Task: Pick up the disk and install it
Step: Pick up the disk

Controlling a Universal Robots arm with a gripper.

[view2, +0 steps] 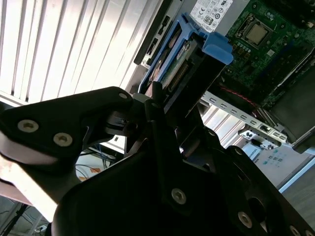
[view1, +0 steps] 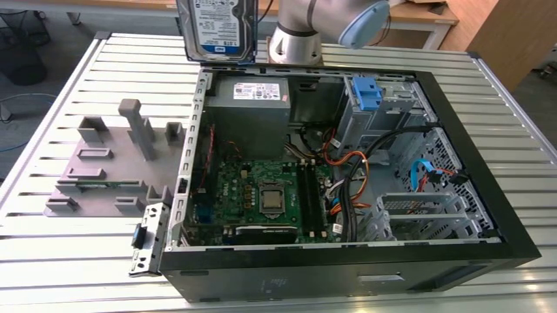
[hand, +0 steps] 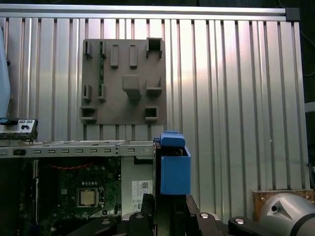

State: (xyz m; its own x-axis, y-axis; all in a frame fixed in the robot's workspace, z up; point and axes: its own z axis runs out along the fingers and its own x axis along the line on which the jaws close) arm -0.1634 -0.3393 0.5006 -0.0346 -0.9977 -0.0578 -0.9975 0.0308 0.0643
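step: transport — disk (view1: pixel 218 29) held aloft, not yet installed
end effector (view2: pixel 156 105): clamped on the disk's end
case (view1: pixel 348 280): open — disk hangs near its rim

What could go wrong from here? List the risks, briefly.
The gripper grips the disk by one end, so it may tilt or slip. Loose cables crossing the case near the drive cage could snag it. It might also clip the case's rim on entry.

Counter (view1: pixel 52 261) and computer case (view1: pixel 348 277) are overlooked from high in exterior view, and nearer, past gripper (hand: pixel 169 200), in both wrist views.
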